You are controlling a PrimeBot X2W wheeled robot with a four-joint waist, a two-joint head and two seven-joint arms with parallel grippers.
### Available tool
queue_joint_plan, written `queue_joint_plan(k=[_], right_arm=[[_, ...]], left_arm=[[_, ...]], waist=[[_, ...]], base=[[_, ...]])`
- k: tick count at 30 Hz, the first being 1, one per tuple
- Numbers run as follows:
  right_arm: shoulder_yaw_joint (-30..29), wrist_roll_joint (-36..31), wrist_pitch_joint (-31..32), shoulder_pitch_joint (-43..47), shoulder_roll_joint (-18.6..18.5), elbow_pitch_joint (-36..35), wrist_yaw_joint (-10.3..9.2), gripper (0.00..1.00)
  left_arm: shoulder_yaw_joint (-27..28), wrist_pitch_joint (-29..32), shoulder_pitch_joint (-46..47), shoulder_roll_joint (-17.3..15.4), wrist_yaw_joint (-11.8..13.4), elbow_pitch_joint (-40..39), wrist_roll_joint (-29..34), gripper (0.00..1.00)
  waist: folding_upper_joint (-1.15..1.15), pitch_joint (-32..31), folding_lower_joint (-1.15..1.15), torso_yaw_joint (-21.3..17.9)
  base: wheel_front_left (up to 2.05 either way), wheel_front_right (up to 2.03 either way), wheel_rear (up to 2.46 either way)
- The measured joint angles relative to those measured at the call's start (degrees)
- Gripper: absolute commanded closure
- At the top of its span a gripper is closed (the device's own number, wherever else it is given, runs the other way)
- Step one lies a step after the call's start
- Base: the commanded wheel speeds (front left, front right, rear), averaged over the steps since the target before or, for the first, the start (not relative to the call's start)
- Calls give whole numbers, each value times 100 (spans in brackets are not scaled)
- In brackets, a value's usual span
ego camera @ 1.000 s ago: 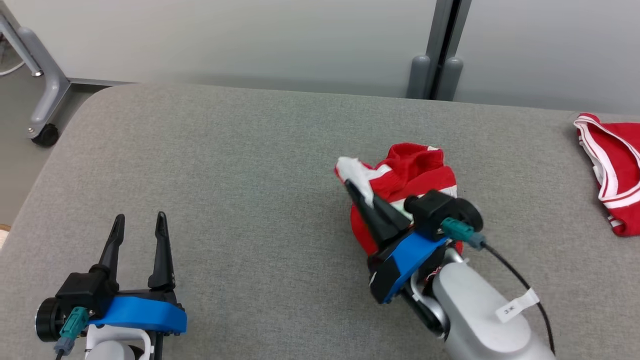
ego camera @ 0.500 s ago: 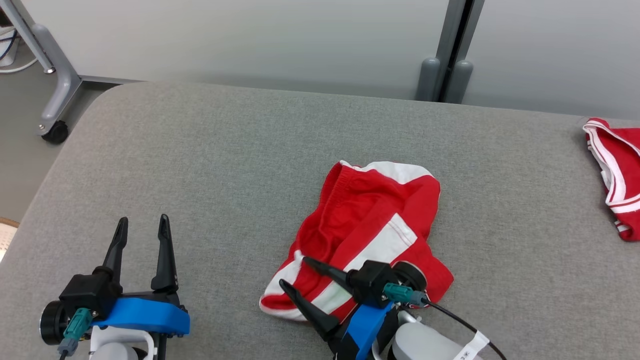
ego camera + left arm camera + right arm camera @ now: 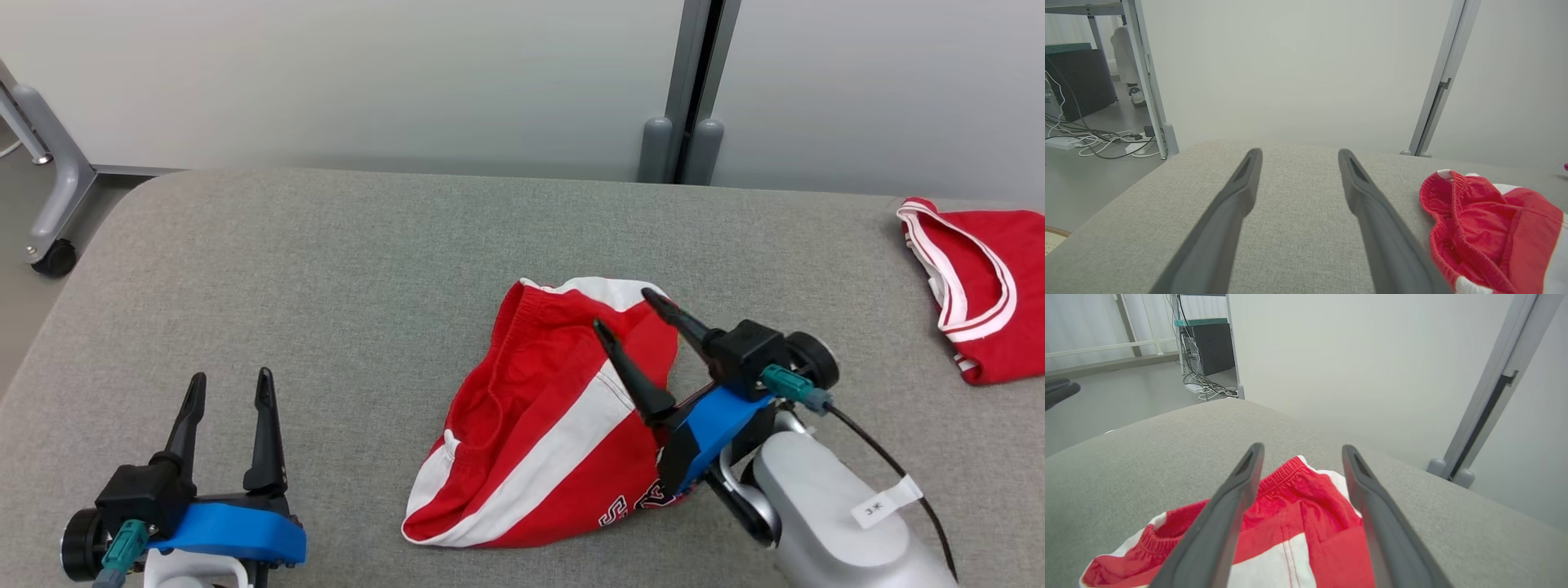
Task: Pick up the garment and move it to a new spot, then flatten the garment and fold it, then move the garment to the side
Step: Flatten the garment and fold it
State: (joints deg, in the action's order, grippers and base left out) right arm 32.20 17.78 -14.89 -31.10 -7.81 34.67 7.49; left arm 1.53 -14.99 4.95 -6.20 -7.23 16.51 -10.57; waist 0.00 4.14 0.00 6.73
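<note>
Grey table (image 3: pixel 326 261), red-and-white shorts (image 3: pixel 531 441) partly behind wide-open right pincer (image 3: pixel 624 309), left pincer (image 3: pixel 229 375) wide, another red garment (image 3: pixel 992 327) cropped

Grey pad (image 3: pixel 326 269) w/ red shorts (image 3: pixel 555 425) mid, red top (image 3: pixel 988 327) far R.

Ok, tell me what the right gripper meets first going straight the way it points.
Probably the white panel behind the table; the right gripper points level above the crumpled red-and-white fabric shorts.
</note>
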Motion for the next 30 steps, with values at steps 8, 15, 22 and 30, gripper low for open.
queue_joint_plan(k=[8, 15, 22, 30], right_arm=[[-244, -177, 477, 116, -224, -92, 0, 0], [31, -104, 867, 196, -261, 60, 0, 0], [368, 11, 1012, 180, -227, 432, 0, 100], [193, 136, 455, 65, -279, 568, 0, 100]], left_arm=[[-7, 0, -12, 3, -15, -35, 0, 0], [-26, 0, 48, 24, -15, -31, -3, 0], [-42, 0, 135, 51, -16, 11, -44, 0], [25, 0, 119, 54, -16, 51, -46, 0]], waist=[[0, 87, 0, 51], [0, 221, 0, 184], [0, 362, 0, 305], [0, 312, 0, 184]], base=[[0, 0, 0], [0, 0, 0], [0, 0, 0], [0, 0, 0]])
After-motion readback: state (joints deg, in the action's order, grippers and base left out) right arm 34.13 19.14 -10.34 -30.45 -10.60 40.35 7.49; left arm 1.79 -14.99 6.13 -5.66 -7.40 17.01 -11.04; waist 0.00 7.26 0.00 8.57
